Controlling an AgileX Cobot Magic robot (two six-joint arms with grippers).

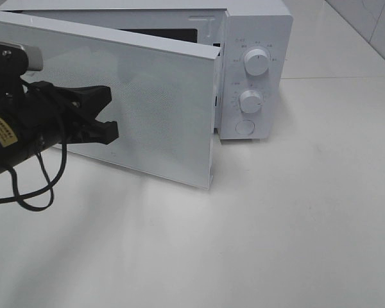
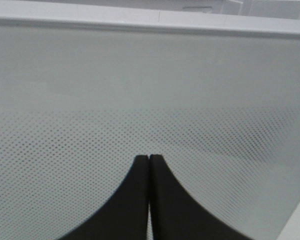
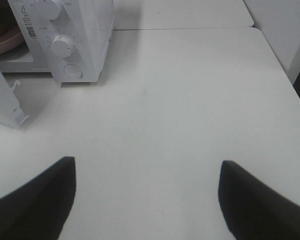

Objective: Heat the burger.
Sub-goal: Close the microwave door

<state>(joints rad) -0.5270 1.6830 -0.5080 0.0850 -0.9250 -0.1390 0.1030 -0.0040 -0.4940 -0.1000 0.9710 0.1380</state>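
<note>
The left claw [image 2: 149, 159] is closest. Its 2 fingers are pressed together on nothing, tips aimed at the dotted face of the microwave's door [image 1: 147, 109] and very near it; I cannot tell whether they touch. The door stands half open across the front of the microwave [image 1: 256, 25]. The step in hand looks like shutting that door.

To do it well, push with the closed tips square to the panel. Work toward the free edge that meets the microwave's control panel, where less force swings it. Follow through until the latch seats, since a door left ajar would stop the heating. The loose cable [image 1: 35, 192] hanging under the arm, left of the microwave, should stay out of the gap.

The burger is not plainly visible. A pink plate [image 3: 5, 46] shows inside the microwave, so it is probably there, behind the door.

On the microwave's right side sit 2 knobs, upper [image 1: 256, 62] and lower [image 1: 251, 101], with 1 round button [image 1: 244, 127] beneath. Nothing blocks them.

The right claw [image 3: 147, 200] hangs spread wide and empty over the table [image 1: 295, 224], well to the right of the microwave.
</note>
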